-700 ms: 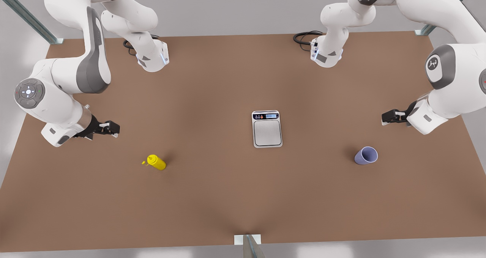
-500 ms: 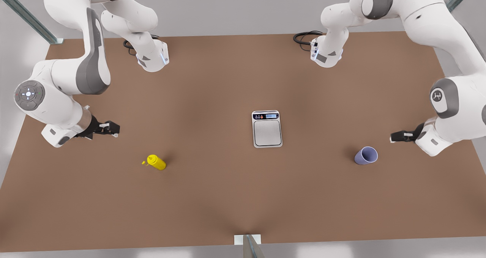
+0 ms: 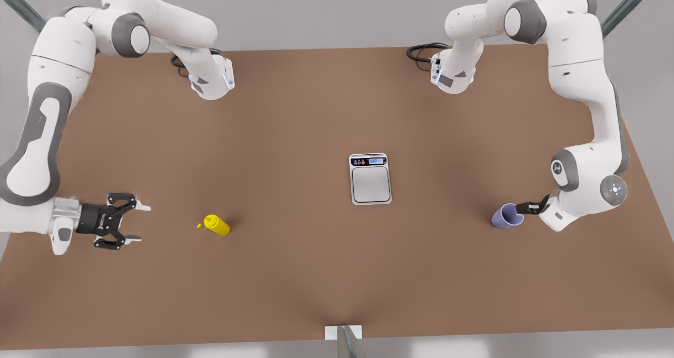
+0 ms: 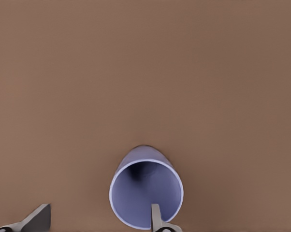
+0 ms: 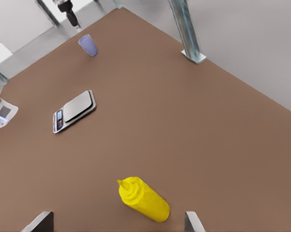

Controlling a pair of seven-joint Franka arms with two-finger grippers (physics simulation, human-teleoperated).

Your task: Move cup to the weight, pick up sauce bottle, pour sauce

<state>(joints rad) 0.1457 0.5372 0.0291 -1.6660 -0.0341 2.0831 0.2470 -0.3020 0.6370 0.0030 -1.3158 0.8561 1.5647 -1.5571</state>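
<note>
Nothing done yet: cup is straddled at its rim by the open, empty left gripper, well apart from the scale; bottle is faced by the open, empty right gripper.

1. You have one small lavender-blue handleless cup, at the front view's right.
2. You have one flat silver-grey digital scale, at centre frame.
3. You have one bright yellow squeeze bottle, left of centre.
4. You have two white robot arms.
</note>
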